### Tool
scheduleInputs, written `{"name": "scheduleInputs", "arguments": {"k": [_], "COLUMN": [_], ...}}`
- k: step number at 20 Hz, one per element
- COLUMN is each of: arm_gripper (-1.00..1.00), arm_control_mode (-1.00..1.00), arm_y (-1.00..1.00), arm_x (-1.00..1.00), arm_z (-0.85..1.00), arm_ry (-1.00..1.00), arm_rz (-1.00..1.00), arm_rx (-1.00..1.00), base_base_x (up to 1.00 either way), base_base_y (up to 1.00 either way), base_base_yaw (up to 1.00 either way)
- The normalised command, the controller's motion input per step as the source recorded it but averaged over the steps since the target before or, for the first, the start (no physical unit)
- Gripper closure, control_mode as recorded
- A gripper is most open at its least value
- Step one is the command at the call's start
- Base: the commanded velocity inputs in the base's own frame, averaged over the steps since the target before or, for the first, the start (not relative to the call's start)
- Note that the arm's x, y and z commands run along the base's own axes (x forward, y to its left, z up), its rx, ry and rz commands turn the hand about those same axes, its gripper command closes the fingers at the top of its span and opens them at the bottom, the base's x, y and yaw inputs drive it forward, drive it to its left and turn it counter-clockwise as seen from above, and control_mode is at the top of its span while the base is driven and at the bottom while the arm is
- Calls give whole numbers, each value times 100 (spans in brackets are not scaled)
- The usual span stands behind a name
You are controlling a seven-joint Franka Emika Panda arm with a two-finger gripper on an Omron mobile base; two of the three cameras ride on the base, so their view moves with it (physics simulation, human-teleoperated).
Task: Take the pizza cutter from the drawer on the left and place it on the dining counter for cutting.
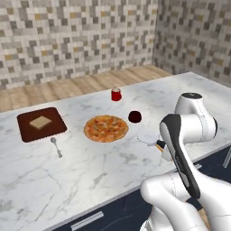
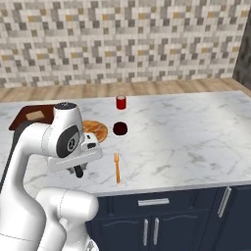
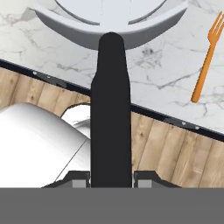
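**Pizza cutter clamped in the gripper above the near edge of the dining counter**

The gripper [image 3: 111,177] is pinching the black handle of the pizza cutter [image 3: 110,109] between its two fingers, which are standing narrow, one on each side of the handle at the bottom of the hand view. The handle is running straight up from the fingers, and the pale disc wheel is spreading across the top of that view, over the marble. In the left base view the wheel of the pizza cutter [image 1: 148,138] is showing just beyond the arm's dark-striped wrist, low over the dining counter [image 1: 90,176] near its front edge; whether it is touching the marble cannot be told. In the right base view the handle of the pizza cutter [image 2: 78,171] is hanging below the hand, just above the dining counter [image 2: 196,142].

The arm is folding forward from the base, its upper link rising and the wrist bending down so that the hand is sitting at the counter's near edge, beside the pizza [image 1: 106,128].

An orange fork [image 2: 117,168] is lying on the marble just beside the gripper, its tines pointing away from the front edge. Farther back a dark red bowl [image 1: 135,117] and a red cup [image 1: 116,94] are standing apart from each other. To the left, a spoon [image 1: 56,146] is lying near a brown cutting board [image 1: 41,124] with a slice of bread on it.
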Motion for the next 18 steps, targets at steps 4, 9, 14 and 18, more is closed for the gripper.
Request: {"name": "scheduleInputs", "arguments": {"k": [4,9,14,18], "arm_gripper": [100,100,100,100], "arm_control_mode": [100,100,100,-100], "arm_y": [0,0,0,11], "arm_x": [0,0,0,14], "arm_z": [0,0,0,-7], "arm_ry": [0,0,0,0], "arm_rz": [0,0,0,1], "arm_rx": [0,0,0,-1], "base_base_x": [0,0,0,1], "base_base_y": [0,0,0,3], "base_base_yaw": [0,0,0,0]}}
